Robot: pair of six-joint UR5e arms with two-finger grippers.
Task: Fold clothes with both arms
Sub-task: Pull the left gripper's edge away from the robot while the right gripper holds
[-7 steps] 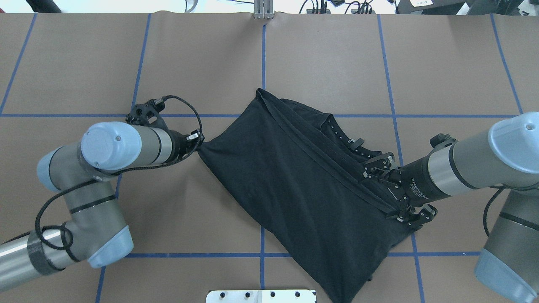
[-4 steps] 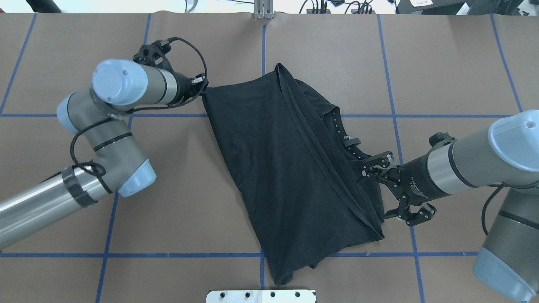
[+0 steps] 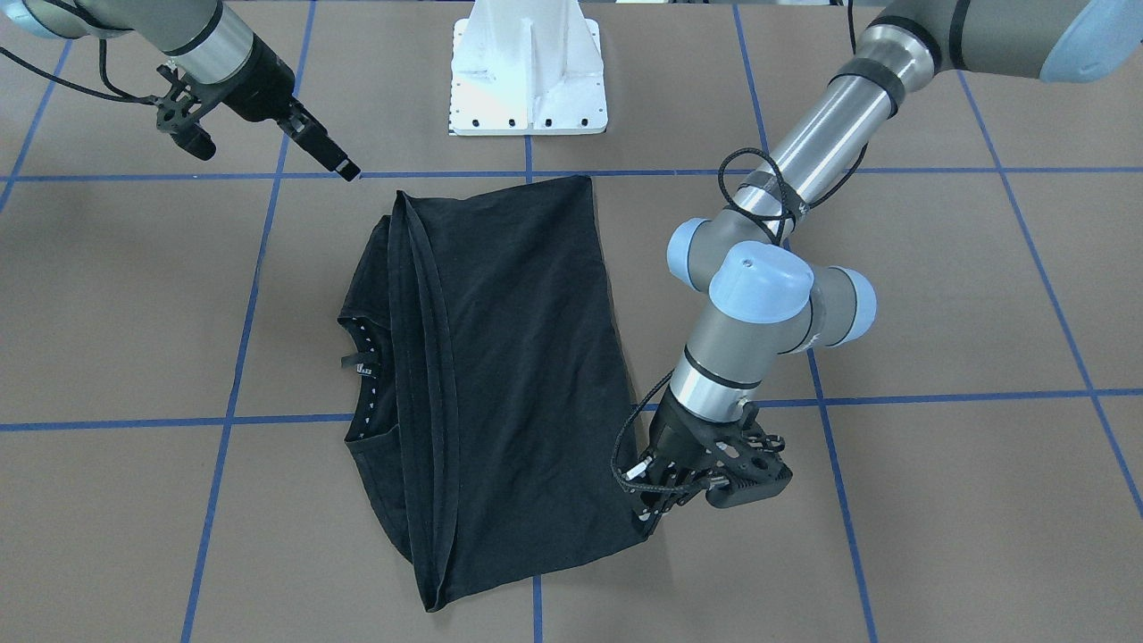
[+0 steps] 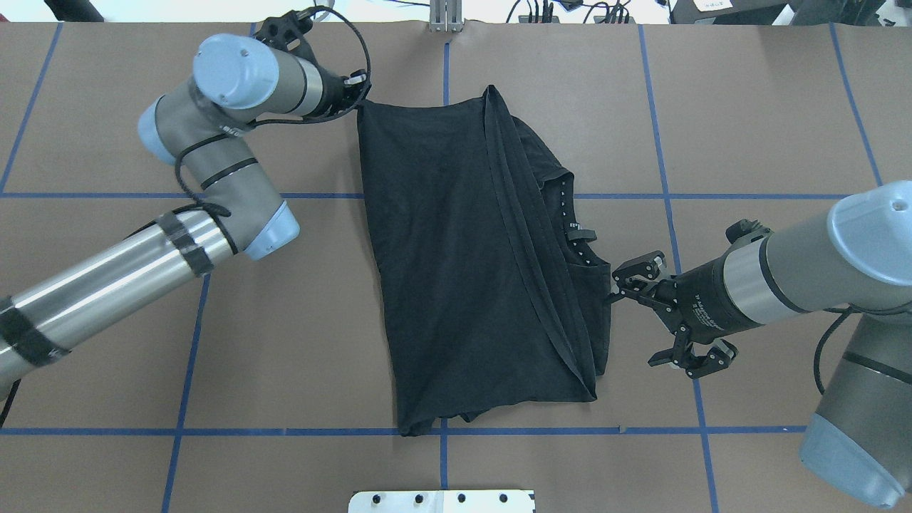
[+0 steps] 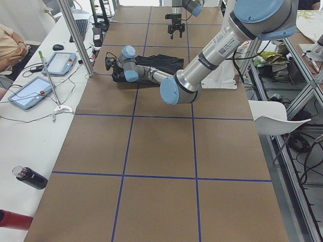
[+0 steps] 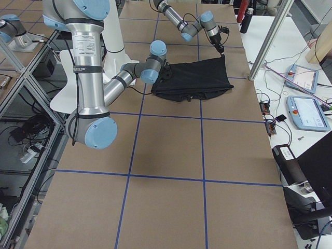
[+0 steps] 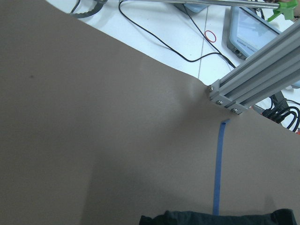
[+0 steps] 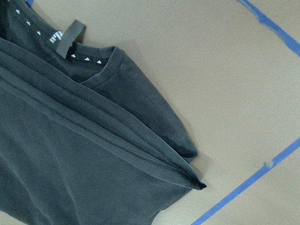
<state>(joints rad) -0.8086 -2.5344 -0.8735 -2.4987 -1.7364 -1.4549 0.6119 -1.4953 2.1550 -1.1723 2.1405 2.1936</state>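
Here the black T-shirt [image 4: 456, 271] lies at the middle of the tabletop [image 4: 748, 107], doubled over once, plain side up, its hem edge laid just left of the collar [image 4: 573, 228]. One fold appears done; narrowing and a final fold seem left. The bundle's long axis runs near to far, slightly tilted, with the collar opening toward the right. The left end effector [image 4: 358, 96] is clamped on the far-left corner. The right end effector [image 4: 632, 329] hangs just right of the garment, jaws apart.
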